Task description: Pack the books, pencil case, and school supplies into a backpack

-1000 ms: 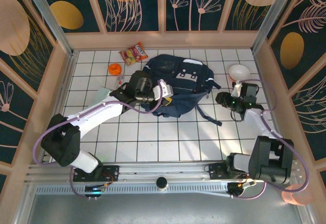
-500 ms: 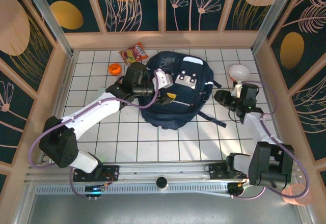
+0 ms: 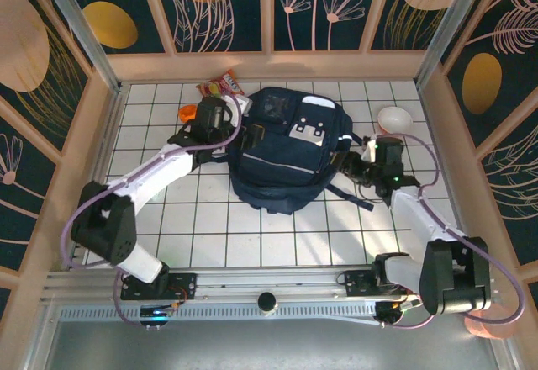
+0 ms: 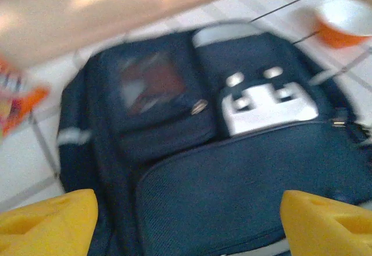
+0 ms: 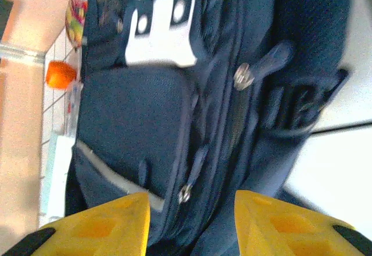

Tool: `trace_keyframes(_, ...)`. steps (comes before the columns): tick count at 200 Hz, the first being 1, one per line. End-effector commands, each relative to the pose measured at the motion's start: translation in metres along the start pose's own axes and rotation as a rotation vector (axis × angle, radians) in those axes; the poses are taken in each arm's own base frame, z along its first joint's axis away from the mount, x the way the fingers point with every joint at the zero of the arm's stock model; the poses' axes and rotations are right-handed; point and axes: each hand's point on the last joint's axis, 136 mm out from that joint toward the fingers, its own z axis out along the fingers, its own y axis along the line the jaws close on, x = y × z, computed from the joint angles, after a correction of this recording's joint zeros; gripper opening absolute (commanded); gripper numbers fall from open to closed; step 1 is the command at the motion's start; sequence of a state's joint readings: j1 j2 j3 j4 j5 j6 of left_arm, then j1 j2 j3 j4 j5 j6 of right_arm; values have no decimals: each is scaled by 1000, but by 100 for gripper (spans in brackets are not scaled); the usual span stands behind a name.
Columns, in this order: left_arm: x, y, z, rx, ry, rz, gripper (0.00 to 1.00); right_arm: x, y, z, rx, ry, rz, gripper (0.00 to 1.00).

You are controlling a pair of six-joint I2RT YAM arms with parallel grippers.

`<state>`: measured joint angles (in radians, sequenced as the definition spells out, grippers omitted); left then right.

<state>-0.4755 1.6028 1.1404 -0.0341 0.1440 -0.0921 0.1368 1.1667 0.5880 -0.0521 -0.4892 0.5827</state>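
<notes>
The navy backpack (image 3: 286, 147) lies front up in the middle of the tiled table, its white clip patch (image 4: 267, 102) facing up. My left gripper (image 3: 239, 133) hovers over its far-left side, and in the left wrist view this gripper (image 4: 186, 227) stands wide open above bare blue fabric. At the bag's right side my right gripper (image 3: 349, 161) is open; the right wrist view shows it (image 5: 192, 224) with a zipper pull (image 5: 185, 193) in the gap, untouched. A pale bluish-white piece (image 5: 57, 174) lies beside the bag. Books and pencil case are hidden.
A red-orange snack packet (image 3: 220, 87) and a small round orange object (image 3: 187, 113) lie at the far left. A white bowl (image 3: 393, 118) stands to the right of the bag. Wooden walls (image 3: 269, 66) close the table in on three sides.
My left gripper has opened and let go of the backpack's front, drawing back to the far left. The bag has shifted and settled flatter. My right gripper has moved left, up against the bag's side.
</notes>
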Motion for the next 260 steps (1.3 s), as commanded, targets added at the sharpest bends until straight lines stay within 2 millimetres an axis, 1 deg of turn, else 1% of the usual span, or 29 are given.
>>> trace_keyframes(1, 59, 36, 23, -99, 167, -296, 79, 25, -8, 16, 15, 45, 127, 43)
trace_keyframes(8, 63, 34, 26, -83, 179, -325, 78, 31, -8, 20, 14, 52, 137, 43)
trace_keyframes(10, 73, 35, 32, -84, 204, -335, 77, 31, -8, 21, 14, 53, 139, 43)
trace_keyframes(13, 80, 35, 36, -82, 222, -349, 77, 33, -8, 22, 13, 54, 144, 43)
trace_keyframes(30, 103, 28, 49, -33, 276, -411, 72, 39, -13, 30, 20, 76, 170, 43)
trace_keyframes(43, 120, 24, 54, -13, 313, -464, 70, 40, -19, 36, 37, 85, 177, 43)
trace_keyframes(52, 130, 18, 54, 18, 326, -496, 70, 38, -21, 39, 43, 83, 174, 43)
trace_keyframes(60, 136, 12, 52, 38, 324, -513, 70, 36, -20, 43, 38, 82, 165, 43)
trace_keyframes(66, 132, 6, 51, 58, 303, -514, 70, 34, -19, 46, 35, 85, 160, 43)
trace_keyframes(69, 141, 4, 48, 61, 315, -519, 70, 33, -18, 47, 33, 86, 157, 43)
trace_keyframes(72, 142, 1, 47, 70, 313, -520, 70, 31, -17, 49, 31, 86, 155, 43)
trace_keyframes(100, 144, -34, 34, 151, 300, -487, 70, 21, -15, 62, 25, 93, 140, 43)
trace_keyframes(111, 150, -43, 33, 151, 311, -469, 70, 20, -13, 65, 15, 102, 141, 43)
trace_keyframes(114, 141, -46, 28, 158, 288, -460, 71, 22, -13, 66, 13, 107, 144, 43)
trace_keyframes(120, 137, -50, 25, 157, 277, -450, 71, 24, -12, 66, 9, 114, 149, 43)
trace_keyframes(130, 132, -50, 21, 144, 260, -443, 71, 31, -10, 66, 8, 123, 149, 43)
trace_keyframes(137, 127, -47, 18, 124, 245, -436, 71, 38, -9, 64, 13, 129, 149, 42)
trace_keyframes(153, 108, -40, 8, 81, 192, -379, 72, 55, -7, 61, 17, 145, 152, 43)
trace_keyframes(173, 82, -38, -6, 50, 121, -252, 74, 75, 1, 56, 7, 161, 157, 42)
trace_keyframes(186, 70, -43, -13, 50, 88, -134, 75, 78, 7, 50, 2, 150, 145, 42)
trace_keyframes(199, 63, -48, -18, 58, 74, 1, 75, 74, 8, 41, 20, 130, 128, 43)
trace_keyframes(218, 62, -58, -21, 94, 79, 188, 74, 61, 4, 27, 93, 90, 74, 46)
trace_keyframes(238, 70, -80, -18, 212, 99, 381, 73, 46, -2, 13, 150, 61, 28, 47)
trace_keyframes(249, 86, -91, -13, 275, 133, 486, 73, 38, -4, 6, 164, 44, 15, 48)
trace_keyframes(251, 79, -94, -13, 285, 118, 510, 73, 37, -5, 5, 166, 40, 15, 48)
trace_keyframes(260, 84, -103, -8, 323, 138, 590, 73, 31, -6, 0, 161, 27, 13, 48)
